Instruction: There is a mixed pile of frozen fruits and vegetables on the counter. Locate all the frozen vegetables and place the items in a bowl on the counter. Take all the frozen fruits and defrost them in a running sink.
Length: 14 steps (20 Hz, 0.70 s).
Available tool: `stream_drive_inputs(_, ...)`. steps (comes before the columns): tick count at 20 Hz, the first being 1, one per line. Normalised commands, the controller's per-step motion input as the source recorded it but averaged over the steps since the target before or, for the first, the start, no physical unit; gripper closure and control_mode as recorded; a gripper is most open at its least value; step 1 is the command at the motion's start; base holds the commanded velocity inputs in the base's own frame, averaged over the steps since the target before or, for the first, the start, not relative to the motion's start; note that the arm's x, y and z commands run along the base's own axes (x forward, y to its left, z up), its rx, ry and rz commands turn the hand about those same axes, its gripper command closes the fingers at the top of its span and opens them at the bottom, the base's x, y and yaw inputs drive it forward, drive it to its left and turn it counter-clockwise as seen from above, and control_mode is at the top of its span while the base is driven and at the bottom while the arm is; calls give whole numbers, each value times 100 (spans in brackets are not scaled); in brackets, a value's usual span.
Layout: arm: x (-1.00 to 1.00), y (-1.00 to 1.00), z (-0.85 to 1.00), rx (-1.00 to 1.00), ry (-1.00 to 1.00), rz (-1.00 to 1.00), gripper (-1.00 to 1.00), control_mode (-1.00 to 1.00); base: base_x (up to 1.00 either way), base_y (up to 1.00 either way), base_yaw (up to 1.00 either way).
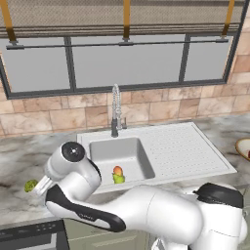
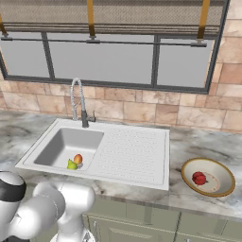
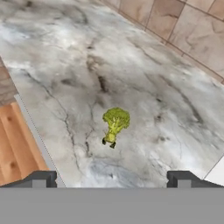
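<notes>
A green broccoli floret (image 3: 114,124) lies alone on the marble counter (image 3: 144,83); it also peeks out beside my arm as the broccoli (image 1: 31,185) left of the sink. My gripper (image 3: 111,179) hangs above it, open and empty, fingertips (image 3: 41,178) wide apart. In the sink (image 1: 121,156) rest the yellow-green fruit (image 1: 118,178) and the orange-red fruit (image 1: 117,170), touching each other. At the right stands the tan bowl (image 2: 222,186) with the small red vegetable (image 2: 199,178) inside. No water is visible at the faucet (image 2: 78,101).
A ribbed drainboard (image 2: 132,151) spans between basin and bowl. A tiled wall (image 3: 175,22) runs behind the counter. The counter's edge and a wooden floor (image 3: 15,144) appear at the left of the hand view. A dark appliance top (image 1: 29,234) sits lower left.
</notes>
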Motion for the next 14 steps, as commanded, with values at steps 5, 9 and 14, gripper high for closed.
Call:
stream_drive_inputs(5,11,13,-10,-1,4,-3,-100,-100,0,0,0)
stream_drive_inputs(9,9,13,-18,-3,1,-3,-100,-100,0,0,0)
stream_drive_inputs(14,13,13,-22,-2,1,-2,-100,-100,0,0,0)
